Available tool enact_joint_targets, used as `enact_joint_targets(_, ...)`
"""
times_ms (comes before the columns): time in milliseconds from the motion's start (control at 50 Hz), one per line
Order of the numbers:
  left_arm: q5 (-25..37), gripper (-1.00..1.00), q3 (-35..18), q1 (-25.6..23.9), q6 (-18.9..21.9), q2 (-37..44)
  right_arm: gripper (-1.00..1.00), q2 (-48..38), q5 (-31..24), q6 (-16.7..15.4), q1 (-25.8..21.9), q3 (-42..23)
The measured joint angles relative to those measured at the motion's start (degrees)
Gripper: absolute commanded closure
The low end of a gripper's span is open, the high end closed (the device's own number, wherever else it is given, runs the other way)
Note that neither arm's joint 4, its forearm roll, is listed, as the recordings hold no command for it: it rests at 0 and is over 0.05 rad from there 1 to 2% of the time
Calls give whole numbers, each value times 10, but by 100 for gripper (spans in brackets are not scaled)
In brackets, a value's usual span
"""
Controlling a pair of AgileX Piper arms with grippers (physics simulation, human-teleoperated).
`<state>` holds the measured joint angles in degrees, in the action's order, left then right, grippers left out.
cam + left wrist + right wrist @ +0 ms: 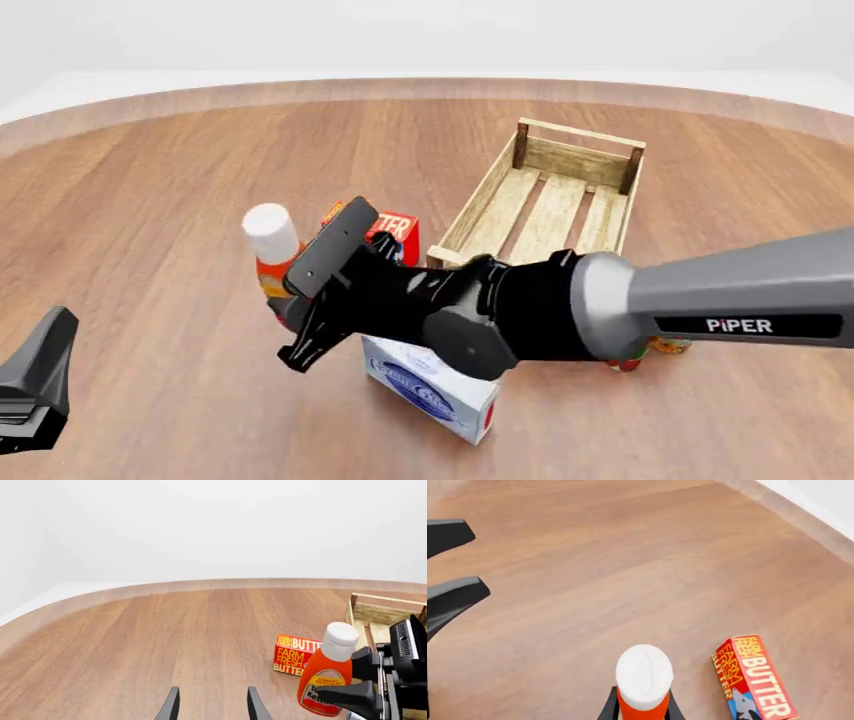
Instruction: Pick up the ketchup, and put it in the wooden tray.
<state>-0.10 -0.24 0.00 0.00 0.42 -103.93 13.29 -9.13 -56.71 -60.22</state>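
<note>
Your right hand (363, 700) has the slim red-orange ketchup bottle with the white cap (328, 677) clamped between its fingers, low on the body, and the bottle looks lifted clear of the wooden table (160, 200). It stands nearly upright, cap tipped slightly away from the arm. The long light-wood slatted tray (550, 205) lies beyond and to the right of the bottle (with the red-orange butter box (395, 232) in between), so I'd judge the carry goes forward and rightward over the tray's near end. Your left hand (210, 705) sits spread and empty, well apart on the left, farther from everything.
</note>
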Motion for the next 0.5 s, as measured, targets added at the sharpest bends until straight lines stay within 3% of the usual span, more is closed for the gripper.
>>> enact_joint_targets(500, 0, -100, 0, 0, 0, 0, 100, 97, -50, -5, 151, 21)
